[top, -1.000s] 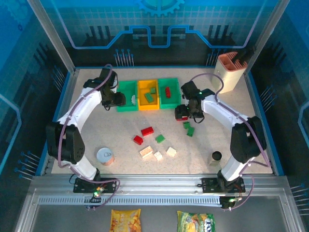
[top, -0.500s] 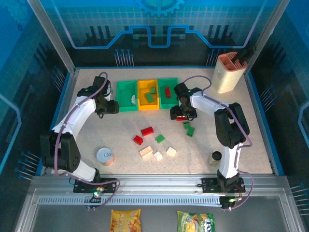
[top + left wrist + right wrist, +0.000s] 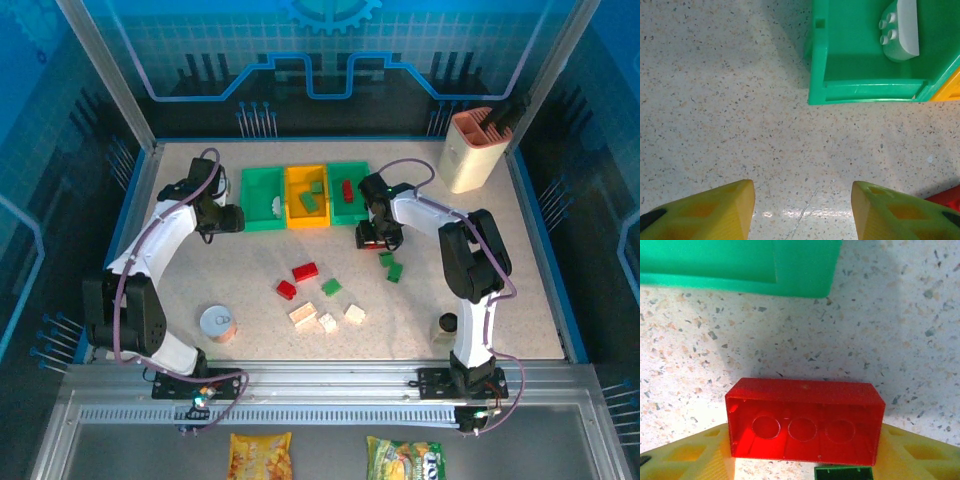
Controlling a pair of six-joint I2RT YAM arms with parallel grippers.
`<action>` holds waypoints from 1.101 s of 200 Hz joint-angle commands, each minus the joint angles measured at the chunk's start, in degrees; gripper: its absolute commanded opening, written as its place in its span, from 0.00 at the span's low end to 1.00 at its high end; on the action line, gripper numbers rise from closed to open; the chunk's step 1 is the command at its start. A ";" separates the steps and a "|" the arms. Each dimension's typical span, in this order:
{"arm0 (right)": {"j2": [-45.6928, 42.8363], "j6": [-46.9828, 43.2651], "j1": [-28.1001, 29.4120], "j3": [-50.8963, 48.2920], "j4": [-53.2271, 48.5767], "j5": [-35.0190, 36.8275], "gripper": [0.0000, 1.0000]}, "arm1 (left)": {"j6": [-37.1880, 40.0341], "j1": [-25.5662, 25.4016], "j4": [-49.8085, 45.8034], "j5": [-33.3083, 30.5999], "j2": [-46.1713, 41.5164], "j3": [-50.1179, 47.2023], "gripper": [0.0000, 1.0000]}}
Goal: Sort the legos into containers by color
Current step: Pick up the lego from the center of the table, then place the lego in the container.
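Note:
The three joined bins sit at the back: left green bin (image 3: 258,190), yellow bin (image 3: 296,178), right green bin (image 3: 358,175). In the right wrist view my right gripper (image 3: 805,445) is closing on a red brick (image 3: 805,420), hollow side toward the camera, just short of the right green bin (image 3: 740,262). In the top view that right gripper (image 3: 375,238) is in front of the bin. My left gripper (image 3: 802,205) is open over bare table beside the left green bin (image 3: 860,90), which holds a cream brick (image 3: 900,30). Loose red (image 3: 305,271), green (image 3: 331,287) and cream bricks (image 3: 303,314) lie mid-table.
Two green bricks (image 3: 391,266) lie just in front of my right gripper; one green brick (image 3: 844,473) shows under the red brick. A tin can (image 3: 217,322) stands front left, a black cup (image 3: 447,325) front right, and a beige-and-salmon holder (image 3: 472,148) at the back right.
My left gripper has pulled back leftward off the left green bin. My right gripper has come down to the red brick.

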 commanded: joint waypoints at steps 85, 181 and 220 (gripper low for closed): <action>-2.38 -0.17 1.55 7.84 -4.59 -0.71 0.61 | -0.80 0.62 -4.07 2.22 -4.81 0.09 0.56; 4.87 1.01 1.86 24.09 -7.14 -4.88 0.61 | -1.10 0.64 -0.67 3.07 -11.77 -9.24 0.56; 9.66 1.33 1.62 29.03 -8.30 -3.85 0.61 | -0.43 0.61 2.48 6.73 -13.20 -11.40 0.56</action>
